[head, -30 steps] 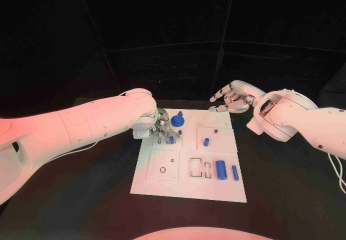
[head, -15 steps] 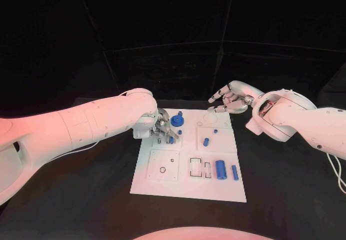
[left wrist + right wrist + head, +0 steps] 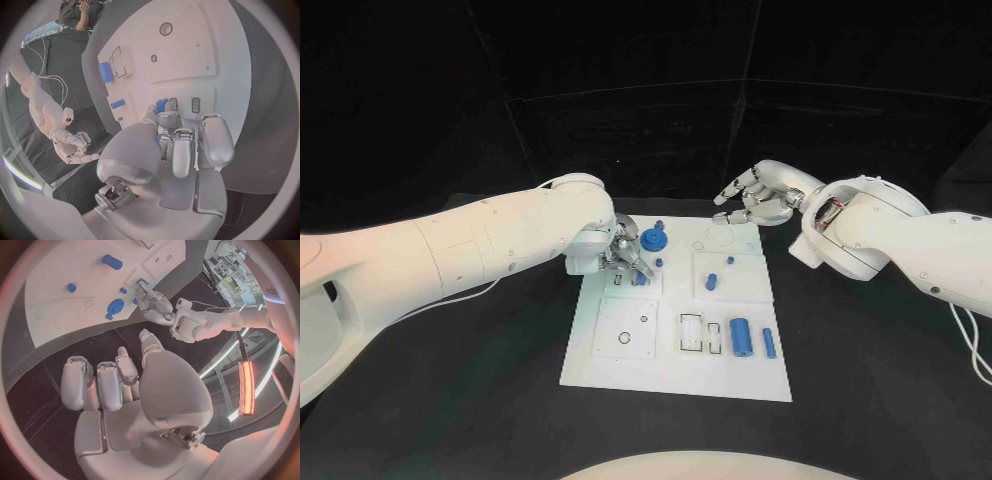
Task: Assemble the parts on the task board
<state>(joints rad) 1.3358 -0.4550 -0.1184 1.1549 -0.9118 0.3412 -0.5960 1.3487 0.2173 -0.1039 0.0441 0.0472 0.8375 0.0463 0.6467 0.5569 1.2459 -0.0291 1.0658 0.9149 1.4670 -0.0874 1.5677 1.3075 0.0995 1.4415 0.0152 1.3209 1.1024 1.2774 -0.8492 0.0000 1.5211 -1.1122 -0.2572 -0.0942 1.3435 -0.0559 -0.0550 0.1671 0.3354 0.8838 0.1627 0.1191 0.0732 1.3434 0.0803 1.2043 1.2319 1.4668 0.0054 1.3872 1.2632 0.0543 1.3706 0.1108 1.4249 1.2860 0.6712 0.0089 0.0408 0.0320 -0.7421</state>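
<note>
The white task board (image 3: 629, 365) lies mid-table. My left hand (image 3: 620, 255) is low over its far left part, and its fingertips pinch a small blue part (image 3: 642, 279) against the board. In the left wrist view that part (image 3: 161, 105) sits at the fingertips beside two small slots. My right hand (image 3: 759, 198) hovers above the board's far right corner with loosely bent fingers and holds nothing. A blue round gear piece (image 3: 655, 240) stands just beyond the left hand. A blue cylinder (image 3: 741, 338) and a thin blue bar (image 3: 769, 343) lie near the board's right edge.
Two small blue pegs (image 3: 731, 262) (image 3: 710, 282) stand in the board's right middle section. Rectangular slots (image 3: 691, 333) lie left of the cylinder, and a small ring (image 3: 626, 339) sits on the near left plate. Black table surrounds the board.
My right hand has stayed almost still above the far corner. The left hand stays at the small blue part with barely any movement.
</note>
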